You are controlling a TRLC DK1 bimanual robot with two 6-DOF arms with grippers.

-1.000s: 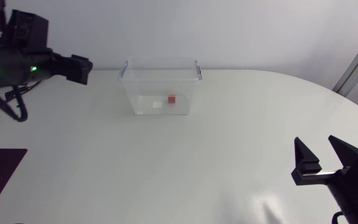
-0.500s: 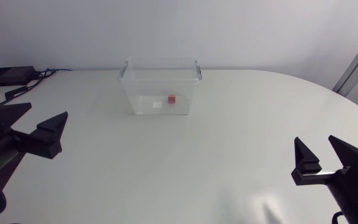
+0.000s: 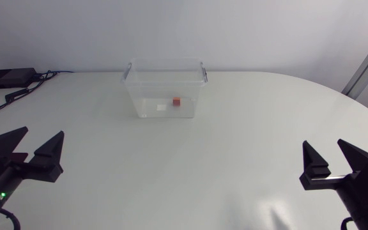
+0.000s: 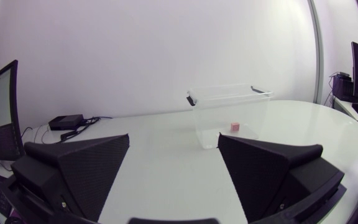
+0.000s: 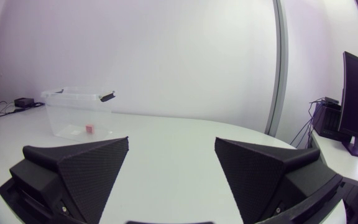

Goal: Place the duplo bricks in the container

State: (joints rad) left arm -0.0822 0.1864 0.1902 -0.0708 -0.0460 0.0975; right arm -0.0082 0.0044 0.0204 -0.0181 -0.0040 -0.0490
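White rounded table point(image 3: 235, 128), small black box point(image 3: 8, 77) with cables at its far left corner. Clear plastic container point(image 3: 147, 96), lid off, stands far-centre with one red duplo brick point(image 3: 176, 101) on its floor, right of middle. Left gripper point(image 3: 41, 134) near left and right gripper point(image 3: 324, 145) near right, both high over the table, fingers spread wide, nothing between them, well apart from the container.
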